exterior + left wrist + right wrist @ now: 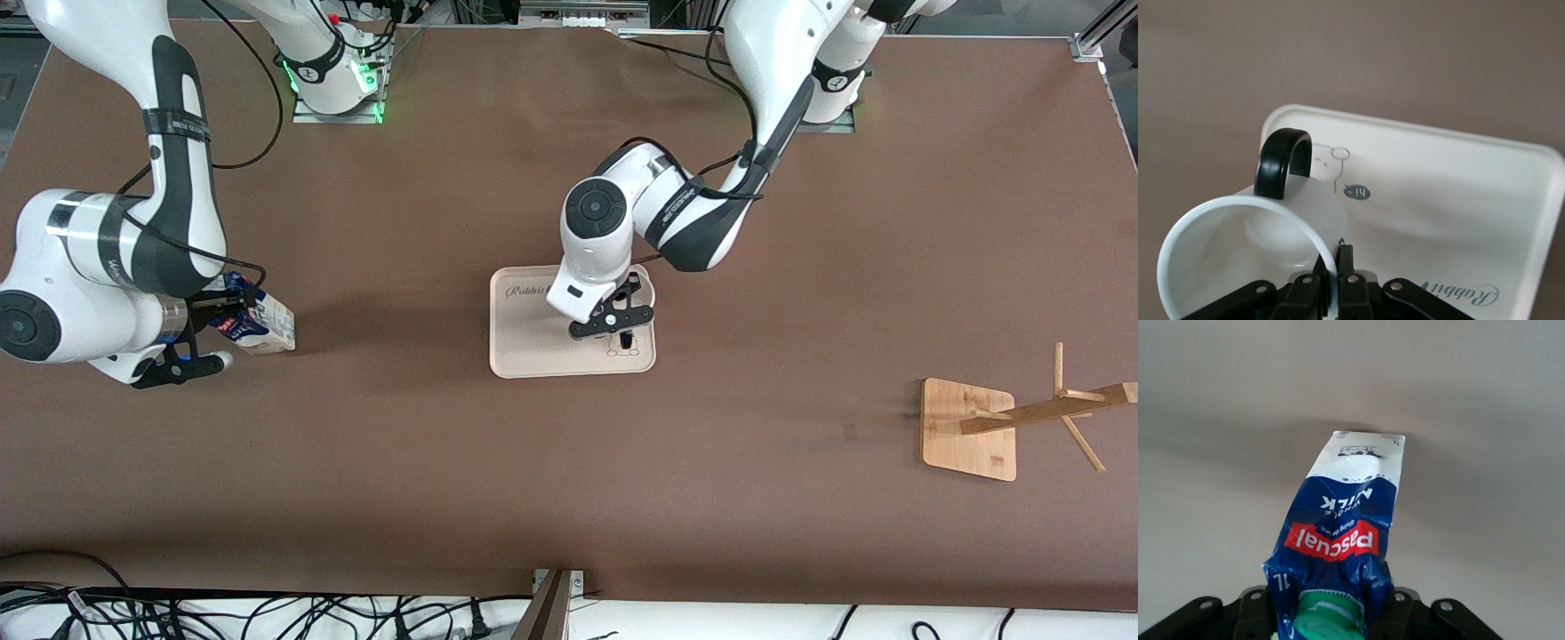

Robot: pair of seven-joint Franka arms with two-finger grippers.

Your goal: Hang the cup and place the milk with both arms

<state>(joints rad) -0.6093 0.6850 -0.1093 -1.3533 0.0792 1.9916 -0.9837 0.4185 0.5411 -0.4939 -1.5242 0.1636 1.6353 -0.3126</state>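
The cup (pixel 1238 233), a white mug with a black loop handle (pixel 1281 163), is held above the cream tray (pixel 1458 193). My left gripper (pixel 1338 260) is shut on its rim, one finger inside the cup and one outside. In the front view the left gripper (pixel 622 327) is low over the tray (pixel 533 342) and hides most of the cup. The milk (pixel 1345 513), a blue and white carton with a green cap (pixel 1328 617), is held by its gabled top in my right gripper (pixel 1331 603). In the front view the milk (pixel 267 322) leans at the right arm's end of the table, held by the right gripper (pixel 212 333).
A wooden cup rack (pixel 1022 418) with a square base and slanted pegs stands toward the left arm's end of the table, nearer the front camera than the tray. Cables lie along the table's front edge (pixel 267 613).
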